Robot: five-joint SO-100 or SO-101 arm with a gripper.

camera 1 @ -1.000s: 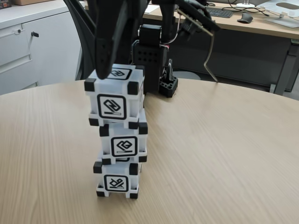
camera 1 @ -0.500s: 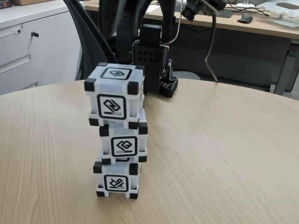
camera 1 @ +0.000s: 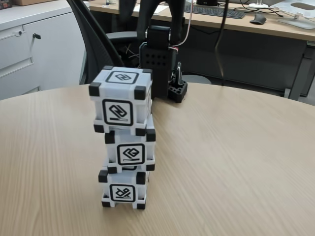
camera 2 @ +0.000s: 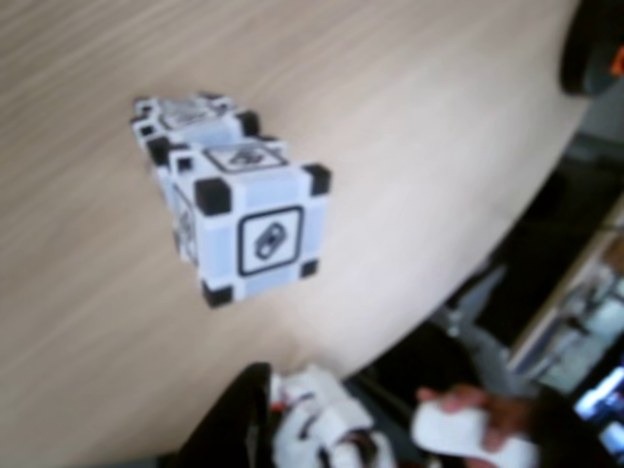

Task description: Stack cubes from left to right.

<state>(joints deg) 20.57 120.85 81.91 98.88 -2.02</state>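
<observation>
Three white-grey plastic cubes are standing as one tower on the pale wood-grain surface, each with matte black corner blocks and a black-framed square symbol on every face. The top cube is sitting slightly offset toward the left of the fixed view over the middle cube, which is resting on the bottom cube; all three are touching and roughly upright. In the other view the tower is being seen from above, the top cube showing a chain-link-like symbol, though the picture is blurred. No more than a blurred dark tip of the end effector is just showing at the top edge of the fixed view, so I cannot tell whether it is open or closed, but the tower is below it; dark arm links are reaching up out of the fixed view above the black perforated robot base, which is sitting behind the tower at the rounded surface's far edge. Behind are standing a grey cabinet, a dark office chair, and a desk carrying a keyboard and mouse. No readable writing is showing
</observation>
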